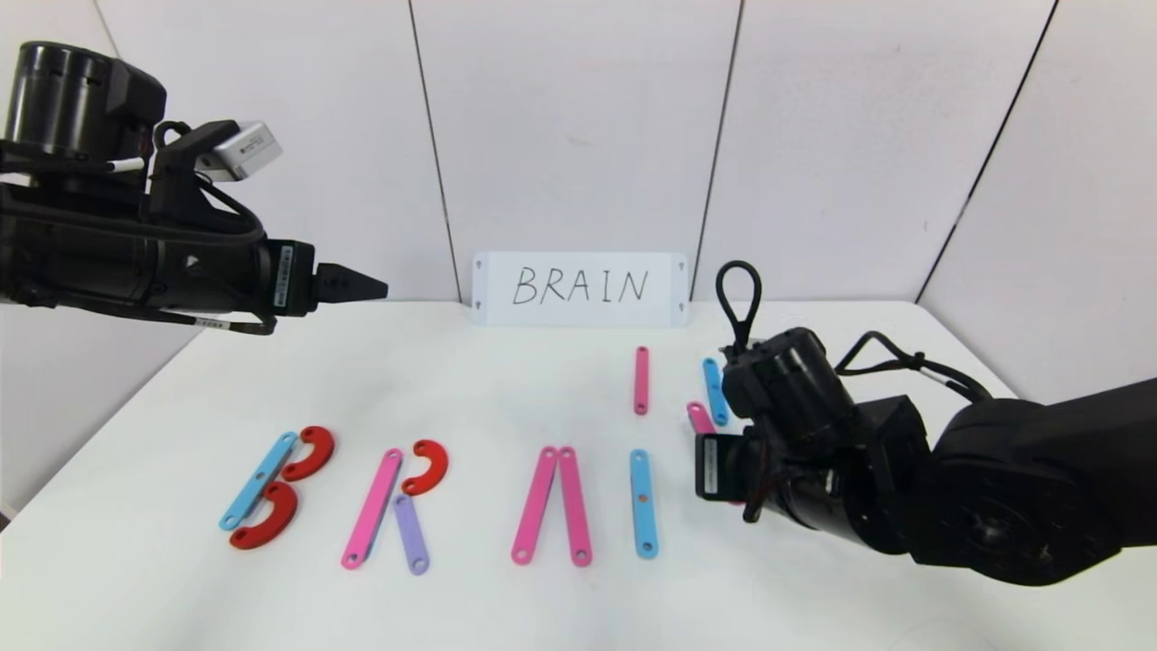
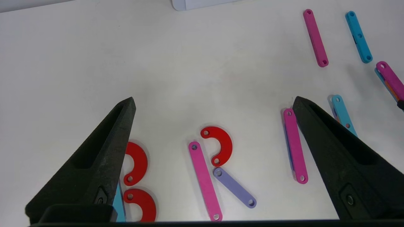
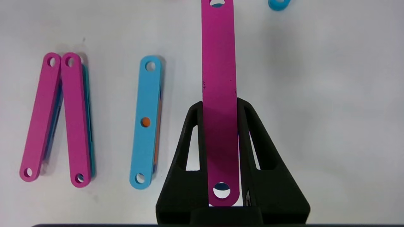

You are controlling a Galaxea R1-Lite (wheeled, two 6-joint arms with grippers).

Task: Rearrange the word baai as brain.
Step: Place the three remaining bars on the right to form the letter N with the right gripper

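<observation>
A: Pink plastic, flat and thin, is what the right gripper (image 3: 221, 126) has pinched: a pink strip (image 3: 219, 78) held by its long edges near one end, the rest sticking out past the fingertips.

B: It looks light and stiff, so it should not droop. The smooth edges could slip or twist between the fingers, though.

A: A hold nearer the middle would likely steady it. The right arm reaches in low from the right edge of the table (image 1: 506, 362), gripper pointing inward.

B: And the word (image 1: 434, 493)?

A: It lies along the front edge: a B toward the front left corner, then an R, two pink strips meeting at the top, and a blue strip (image 1: 643, 503). Spare strips lie farther back.

B: The left gripper (image 2: 214, 104)?

A: Raised over the left edge, fingers spread wide, holding nothing.
</observation>
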